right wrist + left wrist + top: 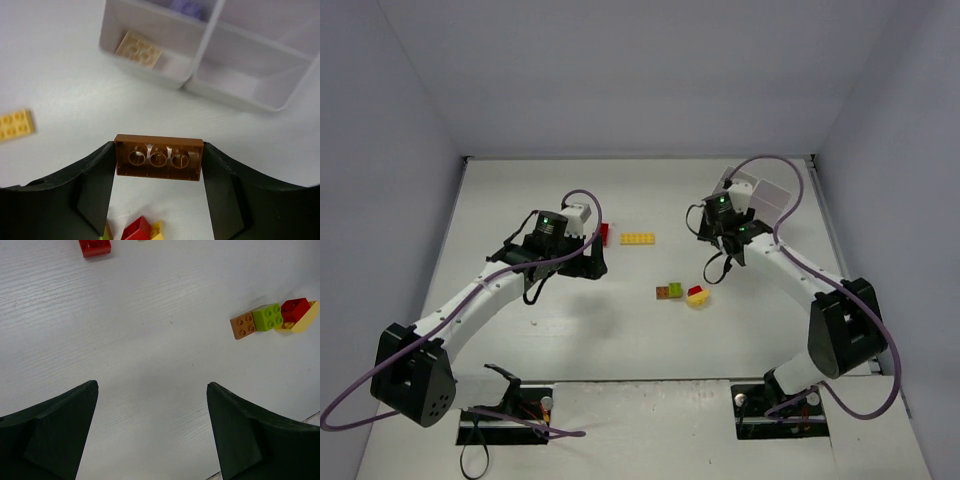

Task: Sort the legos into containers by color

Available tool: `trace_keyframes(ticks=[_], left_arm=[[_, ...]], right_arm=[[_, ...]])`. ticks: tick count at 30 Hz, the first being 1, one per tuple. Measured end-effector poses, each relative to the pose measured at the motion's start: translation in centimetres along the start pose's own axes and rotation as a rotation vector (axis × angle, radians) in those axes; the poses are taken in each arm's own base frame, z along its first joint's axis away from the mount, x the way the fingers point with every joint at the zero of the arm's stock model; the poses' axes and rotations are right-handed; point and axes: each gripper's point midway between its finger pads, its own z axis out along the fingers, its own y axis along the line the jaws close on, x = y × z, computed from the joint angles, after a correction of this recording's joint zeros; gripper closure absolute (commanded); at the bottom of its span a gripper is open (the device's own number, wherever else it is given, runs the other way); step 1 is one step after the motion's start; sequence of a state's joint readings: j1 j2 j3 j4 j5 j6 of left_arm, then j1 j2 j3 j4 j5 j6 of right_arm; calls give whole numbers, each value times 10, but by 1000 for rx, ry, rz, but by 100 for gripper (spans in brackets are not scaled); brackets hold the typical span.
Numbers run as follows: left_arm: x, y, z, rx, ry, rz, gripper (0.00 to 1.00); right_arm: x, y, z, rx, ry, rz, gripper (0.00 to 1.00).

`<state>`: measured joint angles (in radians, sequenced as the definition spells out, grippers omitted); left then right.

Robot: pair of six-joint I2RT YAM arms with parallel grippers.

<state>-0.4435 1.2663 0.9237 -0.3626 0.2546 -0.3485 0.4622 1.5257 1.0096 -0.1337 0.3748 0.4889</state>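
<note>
the right gripper (159,152) is clamped on a brown brick (159,162) at lower centre of its wrist frame, near the white tray (197,82) at upper right. the left gripper (151,385) hangs with fingers wide apart over the table (150,330); loose bricks (267,317) lie at its upper right.

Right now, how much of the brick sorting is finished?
An early stage. The tray holds a tan brick and a lavender brick. The right gripper grips a brown brick near it. Unsorted: a yellow plate, a red brick, a light-brown brick, a lime brick and a red-on-yellow pair. The left gripper hangs open, empty.
</note>
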Motion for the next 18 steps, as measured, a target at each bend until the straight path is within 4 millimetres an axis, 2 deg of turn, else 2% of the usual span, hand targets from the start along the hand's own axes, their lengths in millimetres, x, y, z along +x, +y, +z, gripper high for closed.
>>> trace_keyframes(ticks=[4, 7, 9, 14, 18], left_arm=[[0, 0, 0, 1, 0, 0, 17], [0, -1, 0, 3, 0, 0, 17], [0, -1, 0, 3, 1, 0, 17], [0, -1, 0, 4, 0, 0, 17], [-1, -1, -1, 4, -4, 1, 17]], right_arm=[[-47, -43, 1, 112, -110, 120, 85], [-63, -78, 6, 203, -140, 180, 84], [-71, -94, 8, 242, -153, 206, 82], [-95, -110, 20, 275, -186, 250, 80], [-100, -117, 32, 294, -183, 258, 71]])
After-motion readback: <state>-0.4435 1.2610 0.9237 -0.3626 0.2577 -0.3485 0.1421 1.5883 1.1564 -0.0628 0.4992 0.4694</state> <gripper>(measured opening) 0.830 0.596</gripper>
